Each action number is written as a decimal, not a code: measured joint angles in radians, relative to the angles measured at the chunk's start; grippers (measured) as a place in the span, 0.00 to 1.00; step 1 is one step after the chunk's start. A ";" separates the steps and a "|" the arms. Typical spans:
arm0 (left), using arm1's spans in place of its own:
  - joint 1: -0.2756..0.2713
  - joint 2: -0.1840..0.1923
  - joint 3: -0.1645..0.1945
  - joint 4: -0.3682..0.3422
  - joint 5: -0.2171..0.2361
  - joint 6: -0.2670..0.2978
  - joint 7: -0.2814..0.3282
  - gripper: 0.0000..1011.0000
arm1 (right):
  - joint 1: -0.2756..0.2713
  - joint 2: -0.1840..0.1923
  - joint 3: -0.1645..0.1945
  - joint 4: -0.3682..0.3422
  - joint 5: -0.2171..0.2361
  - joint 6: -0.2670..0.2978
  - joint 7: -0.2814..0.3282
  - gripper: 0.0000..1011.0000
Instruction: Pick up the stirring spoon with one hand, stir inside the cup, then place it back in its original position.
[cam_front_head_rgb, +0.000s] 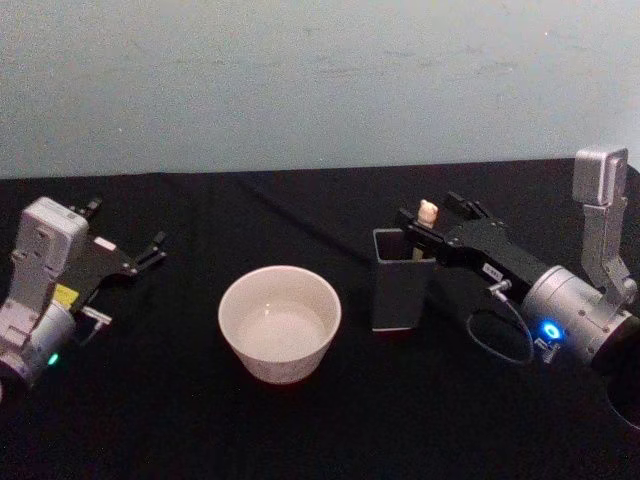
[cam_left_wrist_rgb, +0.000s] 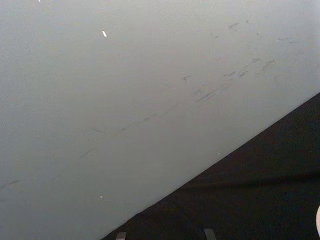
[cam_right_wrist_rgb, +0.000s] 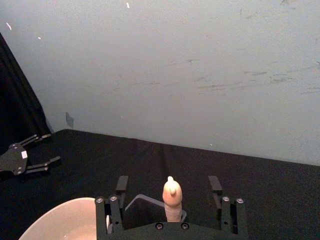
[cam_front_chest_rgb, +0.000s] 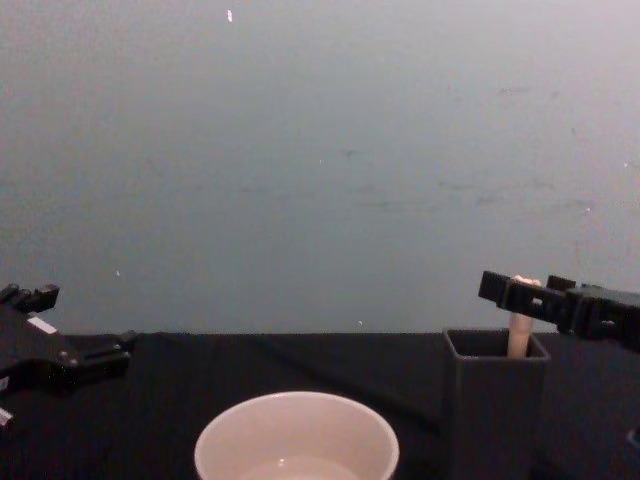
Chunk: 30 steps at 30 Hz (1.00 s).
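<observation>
The stirring spoon (cam_front_head_rgb: 427, 212) stands upright in the dark grey square holder (cam_front_head_rgb: 402, 285), its bear-head handle (cam_right_wrist_rgb: 172, 199) sticking out above the rim. My right gripper (cam_front_head_rgb: 436, 216) is open around that handle, one finger (cam_right_wrist_rgb: 121, 184) on each side with gaps to it. From the chest view the gripper (cam_front_chest_rgb: 522, 290) sits level with the handle top (cam_front_chest_rgb: 518, 338), above the holder (cam_front_chest_rgb: 495, 405). The cream-white cup (cam_front_head_rgb: 280, 322) stands left of the holder, apart from it. My left gripper (cam_front_head_rgb: 127, 222) rests open at the table's far left.
A black cloth (cam_front_head_rgb: 330, 430) covers the table, with a pale wall (cam_front_head_rgb: 320, 80) right behind it. Bare cloth lies between the cup and the left gripper (cam_front_chest_rgb: 85, 318). The cup's rim (cam_right_wrist_rgb: 65, 220) sits close beside the holder's rim (cam_right_wrist_rgb: 145, 199).
</observation>
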 joint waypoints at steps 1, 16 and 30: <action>0.000 0.000 0.000 0.000 0.000 0.000 0.000 0.99 | 0.000 0.000 0.000 0.000 0.000 0.000 0.000 0.99; 0.000 0.000 0.000 0.000 0.000 0.000 0.000 0.99 | -0.006 -0.052 0.037 -0.024 -0.211 -0.214 -0.154 0.99; 0.000 0.000 0.000 0.000 0.000 0.000 0.000 0.99 | -0.028 -0.087 0.069 0.059 -0.519 -0.254 -0.408 0.99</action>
